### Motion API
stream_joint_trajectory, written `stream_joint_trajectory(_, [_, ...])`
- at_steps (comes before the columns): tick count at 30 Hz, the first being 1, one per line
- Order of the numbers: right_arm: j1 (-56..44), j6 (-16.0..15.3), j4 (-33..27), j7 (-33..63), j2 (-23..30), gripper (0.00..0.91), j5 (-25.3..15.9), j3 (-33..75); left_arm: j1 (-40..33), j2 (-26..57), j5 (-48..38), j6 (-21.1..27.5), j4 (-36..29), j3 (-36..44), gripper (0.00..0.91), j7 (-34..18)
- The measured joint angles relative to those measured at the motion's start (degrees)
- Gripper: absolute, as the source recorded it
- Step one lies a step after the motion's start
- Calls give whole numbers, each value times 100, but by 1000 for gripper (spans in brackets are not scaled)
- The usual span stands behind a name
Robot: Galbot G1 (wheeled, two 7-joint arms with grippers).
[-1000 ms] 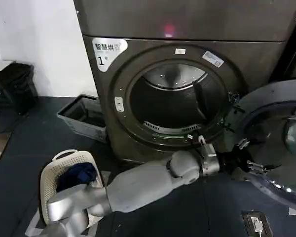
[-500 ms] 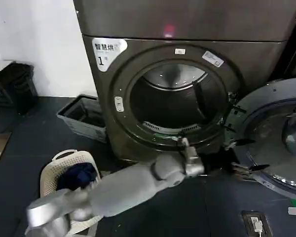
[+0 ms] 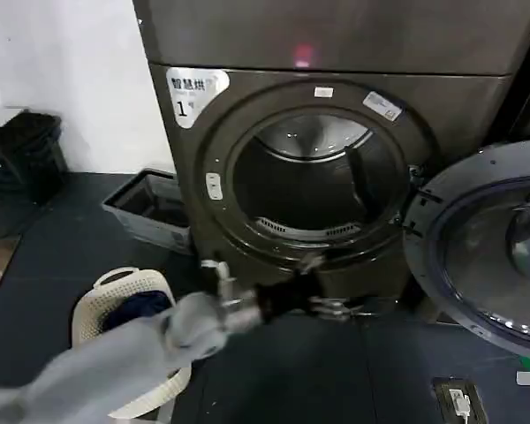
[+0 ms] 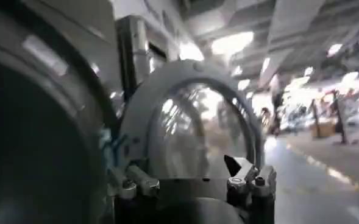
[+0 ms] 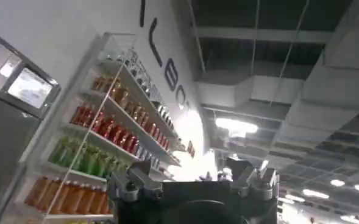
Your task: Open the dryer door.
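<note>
The dryer door [image 3: 481, 256] has a pale grey inside face ringing a dark glass centre, and in the left wrist view its rim [image 4: 185, 122] reads silvery grey around clear, reflective glass. The dryer body [image 3: 336, 97] is dark brownish grey metal with a small red light [image 3: 302, 56] glowing near the top and a white label [image 3: 194, 90] with black print at its upper left. The drum opening [image 3: 314, 185] is dark with a shiny steel back. The left arm [image 3: 141, 353] is light grey, its pincer [image 3: 331, 309] black. On the dark floor [image 3: 71, 247] sits a white laundry basket [image 3: 124, 291] holding blue cloth [image 3: 137, 311]. The far wall [image 3: 62, 79] is white. In the right wrist view, shelves [image 5: 106, 146] carry rows of red, green and orange bottles.
</note>
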Motion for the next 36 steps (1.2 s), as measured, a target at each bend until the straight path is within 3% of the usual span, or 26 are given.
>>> stream_joint_trajectory(3, [38, 27, -7, -6, -12, 907, 49, 27, 111, 527, -1, -17, -238, -90, 907, -158])
stream_joint_trajectory(8, [16, 86, -89, -29, -69, 907, 59, 72, 324, 1434, 1, 511, -583, -301, 907, -211])
stream_joint_trajectory(13, [37, 110, -179, -44, -147, 907, 55, 43, 635, 2241, -64, 630, -675, -590, 907, -167])
stream_joint_trajectory(24, [144, 152, -218, -122, -280, 907, -112, 60, 1795, 3633, 187, 1371, -673, -1850, 907, 577])
stream_joint_trajectory(36, [199, 160, -201, -239, -343, 907, -181, 3, 2132, 4692, 932, 3026, -681, -2643, 907, 1620])
